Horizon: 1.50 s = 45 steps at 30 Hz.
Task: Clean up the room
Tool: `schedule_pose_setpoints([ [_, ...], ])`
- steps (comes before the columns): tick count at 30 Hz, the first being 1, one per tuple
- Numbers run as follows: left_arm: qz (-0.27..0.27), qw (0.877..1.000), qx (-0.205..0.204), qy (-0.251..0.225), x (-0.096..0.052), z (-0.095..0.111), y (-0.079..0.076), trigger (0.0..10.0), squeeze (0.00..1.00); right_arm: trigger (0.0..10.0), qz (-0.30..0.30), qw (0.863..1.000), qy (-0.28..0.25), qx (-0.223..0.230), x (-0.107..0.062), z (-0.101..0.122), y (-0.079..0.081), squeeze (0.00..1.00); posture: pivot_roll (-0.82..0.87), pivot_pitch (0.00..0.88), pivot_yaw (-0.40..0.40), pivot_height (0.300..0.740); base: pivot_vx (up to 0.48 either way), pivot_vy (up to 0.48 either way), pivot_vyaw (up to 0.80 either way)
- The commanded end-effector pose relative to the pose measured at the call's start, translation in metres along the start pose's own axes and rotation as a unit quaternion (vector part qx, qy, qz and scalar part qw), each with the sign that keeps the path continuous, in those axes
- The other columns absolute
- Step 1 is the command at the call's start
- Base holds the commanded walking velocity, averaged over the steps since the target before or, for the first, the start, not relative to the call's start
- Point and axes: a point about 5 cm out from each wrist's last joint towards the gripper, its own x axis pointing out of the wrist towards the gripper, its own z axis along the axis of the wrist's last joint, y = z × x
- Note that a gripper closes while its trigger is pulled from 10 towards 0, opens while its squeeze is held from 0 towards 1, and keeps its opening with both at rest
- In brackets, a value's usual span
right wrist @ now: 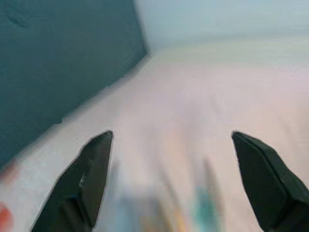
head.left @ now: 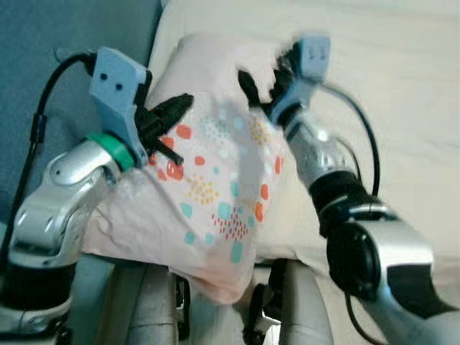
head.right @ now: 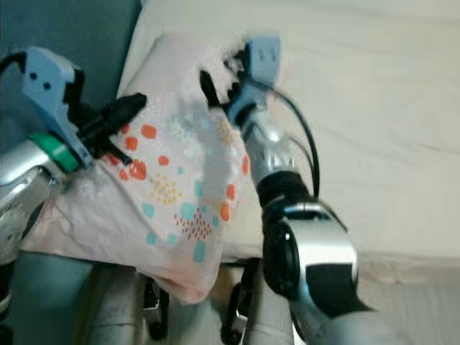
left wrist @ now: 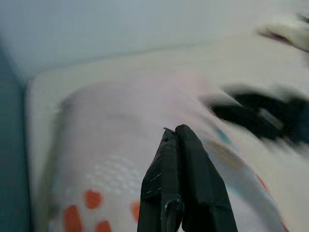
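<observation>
Left hand (left wrist: 181, 145) fingers together over pillow (head.left: 215, 194), right hand (right wrist: 171, 159) spread wide, teal wall (right wrist: 58, 63) beyond.

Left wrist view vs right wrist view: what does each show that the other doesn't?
The left wrist view alone has the left gripper, fingers pressed together, the pillow's orange dots, and the blurred right gripper across the pillow. The right wrist view alone has that gripper's fingers spread wide and a dark teal wall beside the bed. Both share the pale pink pillow lying on the cream bed.
</observation>
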Motion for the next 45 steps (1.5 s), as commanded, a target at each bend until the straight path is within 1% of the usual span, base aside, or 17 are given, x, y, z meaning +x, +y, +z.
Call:
schedule_pose_setpoints([
  [1,0.029,0.999,0.014,0.016,0.005,-0.011,0.003,10.0,0.00,10.0,-0.020,0.999,-0.029,-0.017,-0.016,-0.006,-0.004,0.00,0.05,0.100,0.070,0.596,0.000,0.000,0.00],
  [2,0.029,0.999,0.014,0.016,0.005,-0.011,0.003,10.0,0.00,10.0,-0.020,0.999,-0.029,-0.017,-0.016,-0.006,-0.004,0.00,0.05,0.100,0.070,0.596,0.000,0.000,0.00],
  [3,0.036,0.999,0.025,0.015,0.007,-0.013,0.003,10.0,0.00,10.0,-0.027,0.998,-0.045,-0.029,-0.025,-0.006,-0.005,0.00,0.03,0.084,0.074,0.596,0.000,0.000,0.00],
  [4,0.036,0.999,0.025,0.015,0.007,-0.013,0.003,10.0,0.00,10.0,-0.027,0.998,-0.045,-0.029,-0.025,-0.006,-0.005,0.00,0.03,0.084,0.074,0.596,0.000,0.000,0.00],
  [6,0.066,0.997,0.045,0.010,0.014,-0.018,0.006,10.0,0.00,10.0,-0.037,0.995,-0.083,-0.049,-0.038,-0.003,-0.004,0.00,0.01,0.056,0.073,0.596,0.000,0.000,0.00],
  [7,0.066,0.997,0.045,0.010,0.014,-0.018,0.006,10.0,0.00,10.0,-0.037,0.995,-0.083,-0.049,-0.038,-0.003,-0.004,0.00,0.01,0.056,0.073,0.596,0.000,0.000,0.00],
  [9,0.106,0.991,0.076,0.006,0.017,-0.024,0.012,10.0,0.00,10.0,-0.043,0.990,-0.115,-0.065,-0.045,0.003,-0.001,0.00,0.00,0.040,0.069,0.596,0.000,0.000,0.00],
  [10,0.106,0.991,0.076,0.006,0.017,-0.024,0.012,10.0,0.00,10.0,-0.043,0.990,-0.115,-0.065,-0.045,0.003,-0.001,0.00,0.00,0.040,0.069,0.596,0.000,0.000,0.00],
  [11,0.126,0.987,0.095,0.008,0.016,-0.032,0.013,10.0,0.00,10.0,-0.063,0.984,-0.134,-0.098,-0.049,0.007,-0.004,0.00,0.00,0.021,0.065,0.596,0.000,0.000,0.00],
  [12,0.133,0.987,0.095,0.012,0.016,-0.036,0.013,10.0,0.00,10.0,-0.074,0.980,-0.139,-0.119,-0.051,0.008,-0.007,0.00,0.00,0.019,0.065,0.596,0.000,0.000,0.00],
  [14,0.142,0.985,0.096,0.021,0.017,-0.042,0.013,10.0,0.00,10.0,-0.086,0.976,-0.145,-0.139,-0.053,0.009,-0.009,0.00,0.00,0.012,0.062,0.601,0.000,0.000,0.00],
  [18,0.150,0.984,0.096,0.031,0.018,-0.049,0.014,10.0,0.00,10.0,-0.104,0.972,-0.151,-0.145,-0.056,0.012,-0.012,0.00,0.00,0.011,0.062,0.616,0.000,0.000,0.00],
  [25,0.156,0.982,0.098,0.038,0.018,-0.056,0.016,10.0,0.00,10.0,-0.101,0.972,-0.153,-0.150,-0.058,0.015,-0.008,0.00,0.00,0.000,0.054,0.636,0.000,0.000,0.00],
  [29,0.152,0.983,0.090,0.042,0.020,-0.065,0.013,10.0,0.00,10.0,-0.101,0.973,-0.140,-0.154,-0.061,0.009,-0.006,0.00,-0.01,0.000,0.051,0.655,0.000,0.000,0.00],
  [34,0.143,0.986,0.078,0.042,0.023,-0.072,0.006,10.0,0.00,10.0,-0.112,0.970,-0.137,-0.164,-0.063,0.008,-0.009,0.00,-0.01,0.000,0.045,0.685,0.000,0.000,0.00],
  [40,0.139,0.987,0.076,0.040,0.025,-0.075,0.002,10.0,0.00,10.0,-0.116,0.970,-0.131,-0.167,-0.064,0.008,-0.011,0.00,-0.01,0.000,0.043,0.704,0.000,0.000,0.00],
  [45,0.130,0.988,0.076,0.039,0.027,-0.078,-0.002,10.0,0.00,10.0,-0.120,0.970,-0.127,-0.168,-0.064,0.007,-0.012,0.00,-0.01,0.000,0.043,0.734,0.000,0.000,0.00],
])
